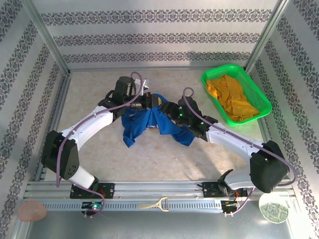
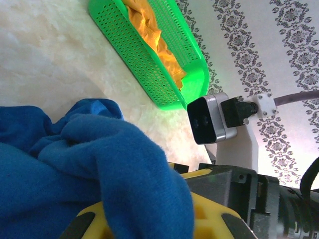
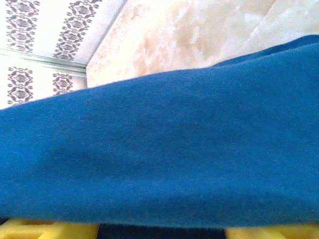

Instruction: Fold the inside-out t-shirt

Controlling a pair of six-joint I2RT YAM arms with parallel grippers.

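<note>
The inside-out t-shirt (image 1: 149, 124) hangs bunched over the middle of the bench (image 1: 99, 154), raised between the two arms, with its loose blue folds drooping down to the near left and near right. The left pincer (image 1: 154, 101) comes in from the left and is clamped tight on the top of the cloth. In its wrist view the blue fabric spills over a yellow finger (image 2: 209, 219). The right pincer (image 1: 165, 106) meets it from the right, just beside it. Its yellow fingertips (image 3: 45, 230) stand well apart, and a broad band of the shirt lies across them (whether they press on the cloth I cannot tell). At the far right of the bench, well apart from the shirt, sits a green basket (image 1: 261, 107) with a mustard-yellow garment (image 1: 234, 97) crumpled inside.
</note>
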